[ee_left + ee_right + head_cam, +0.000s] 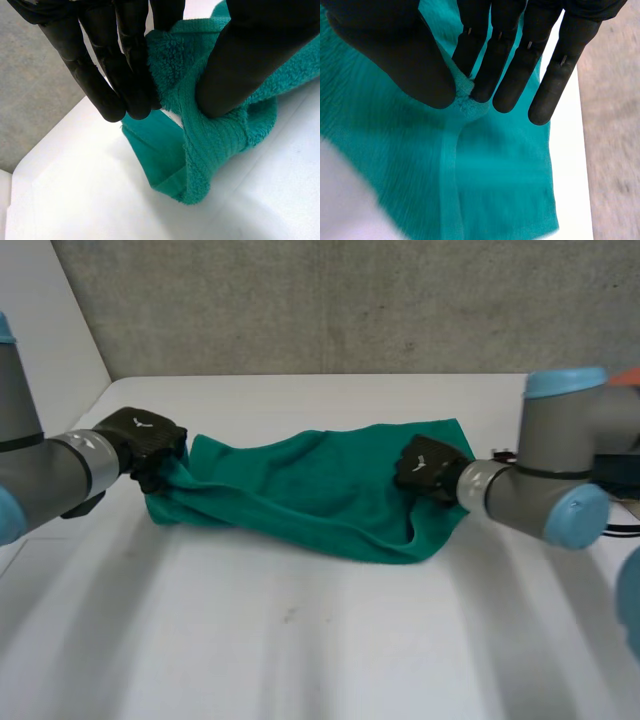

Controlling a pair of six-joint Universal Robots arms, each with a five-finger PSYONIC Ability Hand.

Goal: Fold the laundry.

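Observation:
A teal green towel [310,495] lies bunched across the middle of the white table [320,640]. My left hand [148,445] is at the towel's left end, where its straight fingers [125,75] and thumb pinch a thick fold of the towel [210,140]. My right hand [428,468] is moving fast over the towel's right part, near the far right corner. There its thumb and fingers [490,60] pinch a small ridge of the towel [485,170] between them. The towel sags between the two hands.
A grey wall [330,300] runs behind the table's far edge. A white panel [50,330] stands at the left. Bare tabletop spreads in front of the towel.

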